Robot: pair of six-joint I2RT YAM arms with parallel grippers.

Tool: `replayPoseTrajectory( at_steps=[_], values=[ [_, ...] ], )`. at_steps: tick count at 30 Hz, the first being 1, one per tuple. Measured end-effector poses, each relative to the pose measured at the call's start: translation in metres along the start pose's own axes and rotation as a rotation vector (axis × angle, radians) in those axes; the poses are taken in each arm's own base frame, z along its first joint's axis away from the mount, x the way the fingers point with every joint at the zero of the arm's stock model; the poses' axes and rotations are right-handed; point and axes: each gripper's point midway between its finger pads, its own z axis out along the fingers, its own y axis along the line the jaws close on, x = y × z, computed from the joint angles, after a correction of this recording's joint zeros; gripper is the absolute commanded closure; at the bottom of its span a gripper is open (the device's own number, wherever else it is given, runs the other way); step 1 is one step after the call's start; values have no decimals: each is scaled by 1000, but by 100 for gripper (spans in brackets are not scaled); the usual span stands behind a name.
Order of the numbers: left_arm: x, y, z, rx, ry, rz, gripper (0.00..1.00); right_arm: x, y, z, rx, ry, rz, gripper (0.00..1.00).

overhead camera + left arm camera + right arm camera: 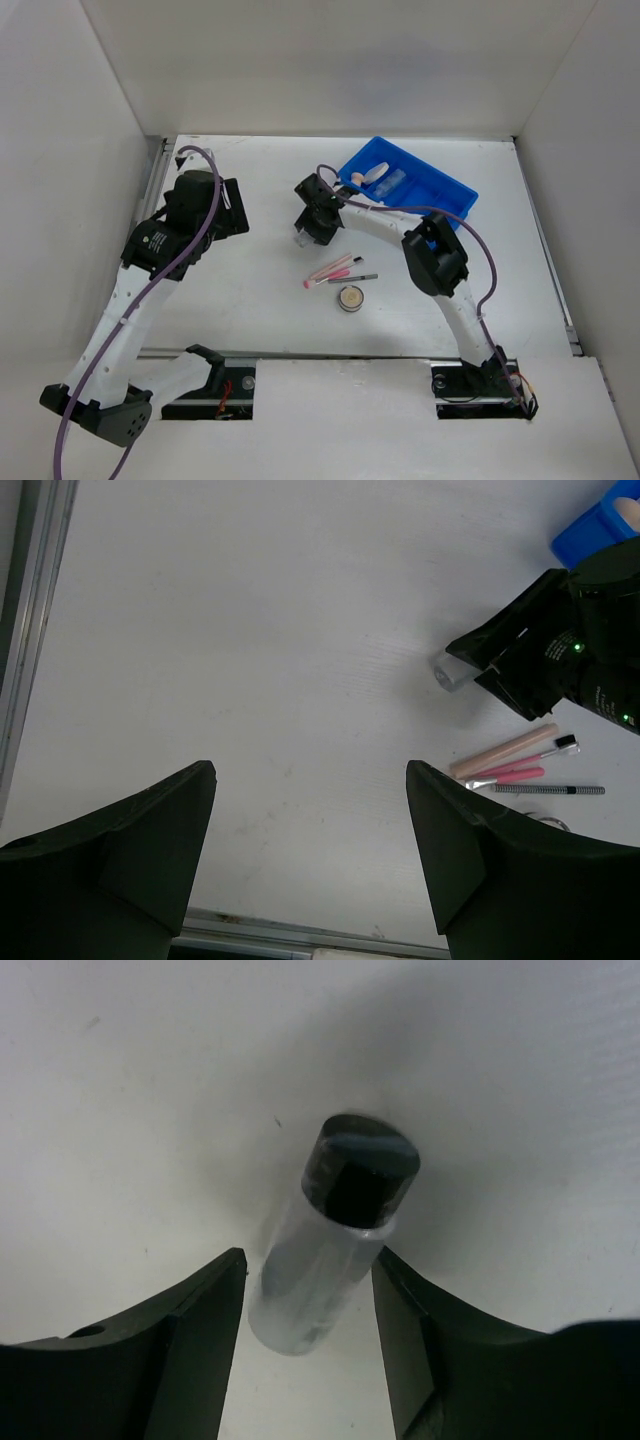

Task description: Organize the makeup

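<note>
Right end effector straddles lying clear vial.

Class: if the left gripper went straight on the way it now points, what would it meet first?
Probably bare table. The left gripper is open with nothing else ahead; the vial lies off to one side.

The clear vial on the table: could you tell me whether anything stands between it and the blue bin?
The right end effector does; the clear vial lies between the fingers of the right end effector, the blue bin just beyond.
</note>
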Motion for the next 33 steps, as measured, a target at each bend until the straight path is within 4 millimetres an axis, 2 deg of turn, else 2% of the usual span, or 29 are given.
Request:
replayPoseTrajectory(
  at_steps=[4, 6, 8, 10, 15, 17, 19, 22, 25, 27, 30, 33],
  values=[
    [-1, 2, -2, -4, -8, 1, 26, -6, 0, 2, 11, -29, -16, 44],
    [-2, 2, -2, -4, -11, 1, 26, -8, -1, 2, 16, -39, -33, 53],
    [-2, 2, -3, -3, -12, 4, 26, -9, -3, 3, 23, -51, -62, 69],
    [-2, 3, -3, -5, -14, 6, 26, -12, -3, 2, 26, -67, -93, 77],
    [-2, 4, -3, -10, -16, 10, 26, -22, -10, -4, 52, -111, -184, 79],
    [-2, 4, -3, -11, -17, 10, 26, -34, -10, -16, 56, -150, -220, 79],
    [-3, 5, -3, -13, -17, 10, 26, -49, -8, -38, 44, -189, -242, 77],
    [-3, 5, -3, -15, -19, 9, 26, -87, -4, -82, -3, -254, -233, 76],
    [-3, 5, -3, -16, -19, 9, 26, -151, -8, -122, -51, -350, -165, 76],
    [-3, 5, -3, -16, -19, 10, 26, -193, -21, -136, -50, -409, -115, 75],
    [-3, 5, -2, -17, -18, 11, 26, -248, -49, -137, 1, -471, -59, 73],
    [-3, 6, -2, -21, -19, 14, 26, -275, -66, -118, 51, -480, -44, 70]
  ],
)
